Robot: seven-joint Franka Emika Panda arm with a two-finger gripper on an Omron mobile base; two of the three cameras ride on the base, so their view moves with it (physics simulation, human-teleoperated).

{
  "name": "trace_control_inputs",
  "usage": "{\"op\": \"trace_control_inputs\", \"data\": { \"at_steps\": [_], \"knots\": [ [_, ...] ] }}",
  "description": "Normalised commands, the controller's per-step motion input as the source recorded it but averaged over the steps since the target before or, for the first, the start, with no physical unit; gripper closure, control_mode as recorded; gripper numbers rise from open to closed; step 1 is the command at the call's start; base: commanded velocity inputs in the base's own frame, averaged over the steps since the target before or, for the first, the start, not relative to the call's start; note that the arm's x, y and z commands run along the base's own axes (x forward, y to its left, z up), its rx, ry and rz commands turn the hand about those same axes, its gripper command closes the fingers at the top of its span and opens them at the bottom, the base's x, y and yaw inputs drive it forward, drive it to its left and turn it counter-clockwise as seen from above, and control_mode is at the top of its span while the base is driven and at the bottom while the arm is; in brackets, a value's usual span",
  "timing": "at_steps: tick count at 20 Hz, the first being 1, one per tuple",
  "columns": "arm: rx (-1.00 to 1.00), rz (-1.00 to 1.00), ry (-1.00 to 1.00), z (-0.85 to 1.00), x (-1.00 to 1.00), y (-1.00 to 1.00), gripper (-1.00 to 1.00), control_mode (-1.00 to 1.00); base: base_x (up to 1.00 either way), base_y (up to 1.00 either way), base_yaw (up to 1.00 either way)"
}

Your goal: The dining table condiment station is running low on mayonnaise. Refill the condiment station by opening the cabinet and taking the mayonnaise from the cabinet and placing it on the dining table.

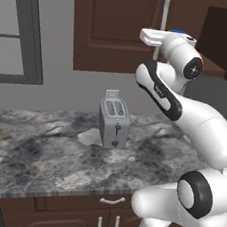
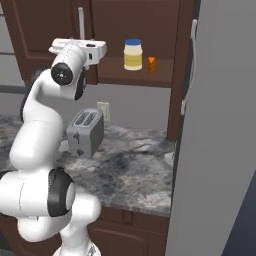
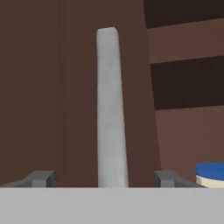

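Note:
The dark brown wall cabinet (image 2: 45, 30) has its left door shut and its right half open. On the open shelf stands the mayonnaise (image 2: 133, 55), a cream jar with a blue lid; that lid (image 3: 211, 173) peeks in at the hand view's lower right and shows again past the hand (image 1: 179, 32). My gripper (image 3: 105, 179) is open, its fingertips (image 3: 41, 178) set wide on either side of the left door's silver bar handle (image 3: 111, 109), not touching it. From the base, the gripper (image 1: 159, 38) (image 2: 81, 44) is held up against this handle (image 1: 165, 13). The dining table is out of view.
An orange wedge (image 2: 151, 64) sits right of the jar on the shelf. A silver toaster (image 1: 114, 121) stands on the marbled counter (image 1: 30, 150) below the cabinet. A tall grey panel (image 2: 220, 125) rises close on the right. A window frame (image 1: 19, 33) is at the left.

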Motion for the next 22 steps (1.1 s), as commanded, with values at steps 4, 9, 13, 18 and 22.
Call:
{"op": "trace_control_inputs", "data": {
  "at_steps": [4, 9, 13, 18, 22],
  "knots": [
    [0.0, 0.06, -0.01, 0.0, 0.59, -0.02, -1.0, -1.0, 0.0, 0.0, 0.0],
    [0.0, 0.07, 0.0, -0.1, 0.58, 0.04, -1.0, -1.0, 0.0, 0.0, 0.0],
    [0.0, 0.05, 0.0, -0.25, 0.66, 0.29, 1.0, -1.0, 0.0, 0.0, 0.0],
    [-0.04, 0.01, -0.06, -0.12, 0.13, 0.71, 1.0, -1.0, 0.0, 0.0, 0.0],
    [-0.12, 0.0, -0.04, 0.0, 0.0, 0.93, 1.0, -1.0, 0.0, 0.0, 0.0]
  ]
}}
